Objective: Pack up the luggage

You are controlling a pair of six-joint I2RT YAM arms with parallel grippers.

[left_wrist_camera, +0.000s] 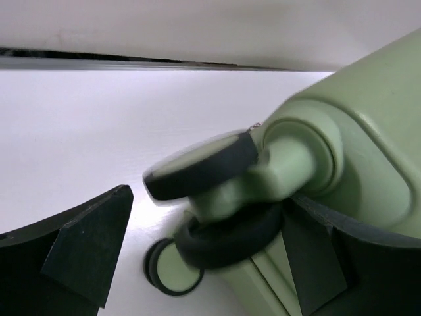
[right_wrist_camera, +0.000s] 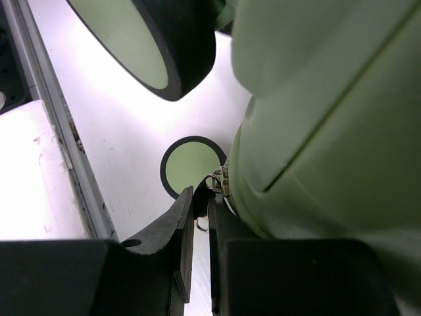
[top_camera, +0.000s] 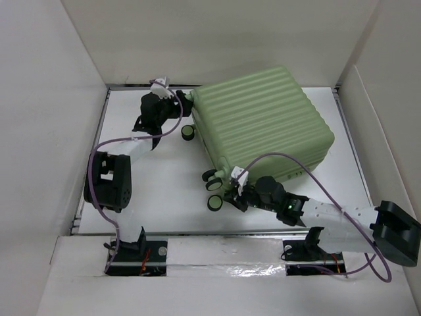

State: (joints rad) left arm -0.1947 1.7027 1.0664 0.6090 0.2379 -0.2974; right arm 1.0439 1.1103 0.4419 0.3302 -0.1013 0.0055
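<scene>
The luggage (top_camera: 263, 122), a light-green ribbed hard-shell suitcase, lies flat with its lid down at the back right of the table. My left gripper (top_camera: 179, 104) is at its far-left corner. In the left wrist view the left gripper (left_wrist_camera: 210, 217) is open, its jaws on either side of a twin black-and-green caster wheel (left_wrist_camera: 200, 172); the left finger stays apart from it. My right gripper (top_camera: 237, 195) is at the near-left corner, beside two wheels (top_camera: 215, 203). There the right gripper (right_wrist_camera: 200, 197) is shut on the suitcase's zipper pull (right_wrist_camera: 212, 183).
White walls box in the table on the left, back and right. A metal rail (top_camera: 217, 232) runs along the near edge, close beside the right gripper (right_wrist_camera: 59, 131). Purple cables (top_camera: 289, 158) loop over both arms. A loose-looking wheel (top_camera: 187, 131) shows left of the suitcase.
</scene>
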